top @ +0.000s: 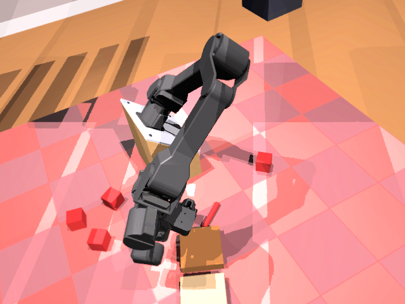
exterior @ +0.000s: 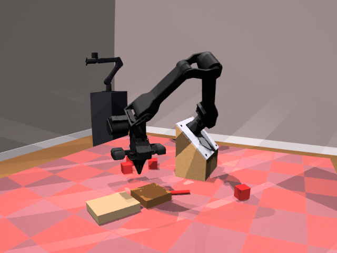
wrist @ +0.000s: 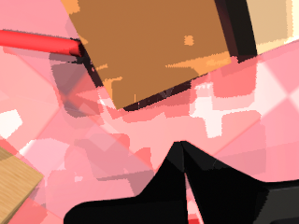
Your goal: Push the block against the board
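The brown square block point(top: 200, 247) point(exterior: 150, 192) point(wrist: 154, 42) lies flat beside the pale board point(top: 202, 289) point(exterior: 111, 204) point(wrist: 276, 23). Their facing sides are nearly parallel, with a narrow dark strip between them; whether they touch anywhere is hard to tell. In the top view, their left edges look nearly even, while the board reaches slightly farther right. My gripper point(exterior: 139, 172) point(wrist: 181, 143) is shut and empty. Its tips are off the block's near side in the wrist view and look raised above the mat. In the top view, the arm hides the fingertips.
A red stick point(top: 211, 214) point(exterior: 180, 192) point(wrist: 39, 42) lies close to the block's side away from the board. One red cube point(top: 263, 162) point(exterior: 242, 192) lies apart, and several more lie on the arm's other side. The arm's wooden base point(exterior: 189, 160) stands behind.
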Controlling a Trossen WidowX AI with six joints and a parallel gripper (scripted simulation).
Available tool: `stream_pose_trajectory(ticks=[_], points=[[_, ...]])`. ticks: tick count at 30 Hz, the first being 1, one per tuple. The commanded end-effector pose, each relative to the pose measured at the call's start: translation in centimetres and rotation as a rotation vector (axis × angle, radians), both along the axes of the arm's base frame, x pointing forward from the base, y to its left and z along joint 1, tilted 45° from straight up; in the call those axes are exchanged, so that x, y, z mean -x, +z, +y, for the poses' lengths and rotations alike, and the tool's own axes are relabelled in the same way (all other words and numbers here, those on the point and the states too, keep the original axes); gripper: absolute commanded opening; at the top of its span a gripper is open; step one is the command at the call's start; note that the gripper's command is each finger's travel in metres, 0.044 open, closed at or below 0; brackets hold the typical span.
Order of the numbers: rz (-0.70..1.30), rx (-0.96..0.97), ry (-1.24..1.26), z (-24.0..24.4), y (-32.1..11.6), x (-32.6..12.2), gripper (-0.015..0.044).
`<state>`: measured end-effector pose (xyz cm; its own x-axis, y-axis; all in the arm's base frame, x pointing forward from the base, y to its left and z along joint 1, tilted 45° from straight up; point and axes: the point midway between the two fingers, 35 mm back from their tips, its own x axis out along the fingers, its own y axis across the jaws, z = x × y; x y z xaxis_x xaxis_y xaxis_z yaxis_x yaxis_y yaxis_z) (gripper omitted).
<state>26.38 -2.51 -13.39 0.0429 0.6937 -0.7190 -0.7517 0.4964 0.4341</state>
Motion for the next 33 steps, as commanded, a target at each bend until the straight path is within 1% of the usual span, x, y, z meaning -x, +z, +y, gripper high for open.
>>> stream_pose_trajectory(ticks=[1, 33], points=[[0.089, -0.005, -0.100, 0.8, 1.0, 0.0, 0.0000], [0.855, -0.063, -0.881, 7.3, 6.9, 2.1, 0.0000]])
